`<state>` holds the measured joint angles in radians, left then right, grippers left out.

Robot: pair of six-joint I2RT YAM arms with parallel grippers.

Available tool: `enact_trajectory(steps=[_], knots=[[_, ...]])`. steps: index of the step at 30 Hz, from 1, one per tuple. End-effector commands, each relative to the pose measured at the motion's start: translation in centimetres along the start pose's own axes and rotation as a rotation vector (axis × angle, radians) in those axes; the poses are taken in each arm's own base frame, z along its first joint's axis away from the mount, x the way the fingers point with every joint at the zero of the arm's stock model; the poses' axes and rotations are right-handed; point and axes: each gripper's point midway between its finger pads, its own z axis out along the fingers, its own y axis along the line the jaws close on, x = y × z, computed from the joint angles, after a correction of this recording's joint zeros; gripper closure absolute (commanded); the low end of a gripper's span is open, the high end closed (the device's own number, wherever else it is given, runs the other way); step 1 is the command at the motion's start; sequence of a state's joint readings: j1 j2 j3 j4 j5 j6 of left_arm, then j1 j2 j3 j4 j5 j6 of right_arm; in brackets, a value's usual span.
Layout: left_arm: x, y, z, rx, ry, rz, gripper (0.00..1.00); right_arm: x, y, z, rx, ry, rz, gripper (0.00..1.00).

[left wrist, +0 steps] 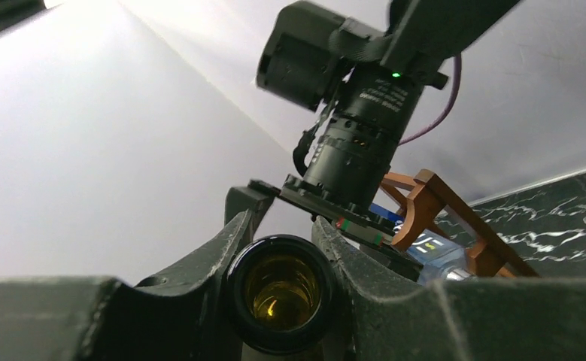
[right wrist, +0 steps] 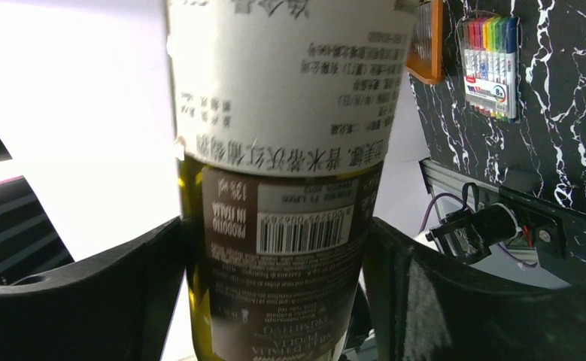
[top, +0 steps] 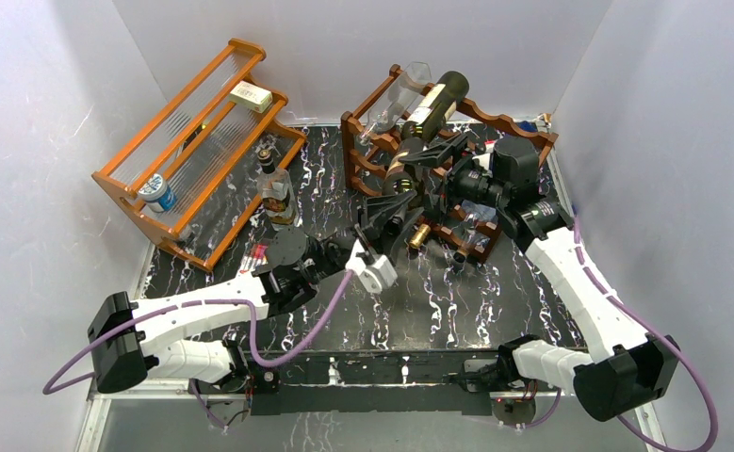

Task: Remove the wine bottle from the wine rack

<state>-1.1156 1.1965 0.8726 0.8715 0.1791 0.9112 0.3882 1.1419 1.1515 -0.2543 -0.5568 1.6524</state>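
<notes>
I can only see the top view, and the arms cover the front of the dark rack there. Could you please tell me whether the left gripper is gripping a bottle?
Observer: Yes. The left wrist view shows the left gripper shut on the wine bottle, with one finger on either side of its neck.
Operator: Thank you. Is it corked?
Observer: No, its mouth is open, and amber glass shows inside.
Operator: And the right gripper?
Observer: Its wrist view shows the right gripper astride the bottle's body at the brown label, with no gap visible on either side.
</notes>
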Motion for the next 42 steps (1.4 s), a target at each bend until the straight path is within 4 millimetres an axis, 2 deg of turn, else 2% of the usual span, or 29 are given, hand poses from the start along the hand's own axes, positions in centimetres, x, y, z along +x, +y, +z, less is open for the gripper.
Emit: enact_trajectory(steps=[1,10,14,17,22,27,29,31,35,38,42], knots=[[-2.9,6.5,-0.4,-0.211,-0.02,-0.147,1.0,1.8,4.6,-2.2,-0.187,-0.005,-0.208,0.02],[-3.6,10.5,-1.4,-0.352,0.012,-0.191,1.0,1.5,1.2,-2.8,-0.035,-0.042,-0.127,0.02],[-3.2,11.9,-2.3,-0.419,0.052,-0.212,1.0,1.1,1.2,-3.7,-0.04,-0.104,-0.153,0.02],[-3.1,12.1,-3.3,-0.436,0.077,-0.265,1.0,0.5,1.5,-4.3,-0.035,-0.161,-0.228,0.02],[-3.7,10.6,-4.8,-0.335,0.113,-0.407,1.0,0.3,2.3,-4.9,-0.036,-0.189,-0.343,0.02],[-3.3,7.9,-6.9,-0.217,0.227,-0.566,1.0,-0.3,4.1,-6.2,-0.025,-0.273,-0.543,0.02],[-2.3,6.6,-7.8,-0.19,0.309,-0.624,1.0,-0.5,5.0,-7.0,-0.03,-0.314,-0.655,0.02],[-0.5,5.4,-9.1,-0.214,0.428,-0.7,1.0,-0.6,6.0,-8.1,-0.033,-0.363,-0.781,0.02],[2.9,3.5,-12.2,-0.302,0.623,-0.77,1.0,-2.1,6.4,-10.7,0.025,-0.513,-0.959,0.02],[4.6,3.5,-14.1,-0.39,0.724,-0.762,1.0,-3.5,6.2,-12.8,0.089,-0.637,-1.026,0.02],[6.1,4.4,-14.3,-0.456,0.816,-0.696,1.0,-4.3,6.0,-14.9,0.126,-0.736,-1.09,0.02]])
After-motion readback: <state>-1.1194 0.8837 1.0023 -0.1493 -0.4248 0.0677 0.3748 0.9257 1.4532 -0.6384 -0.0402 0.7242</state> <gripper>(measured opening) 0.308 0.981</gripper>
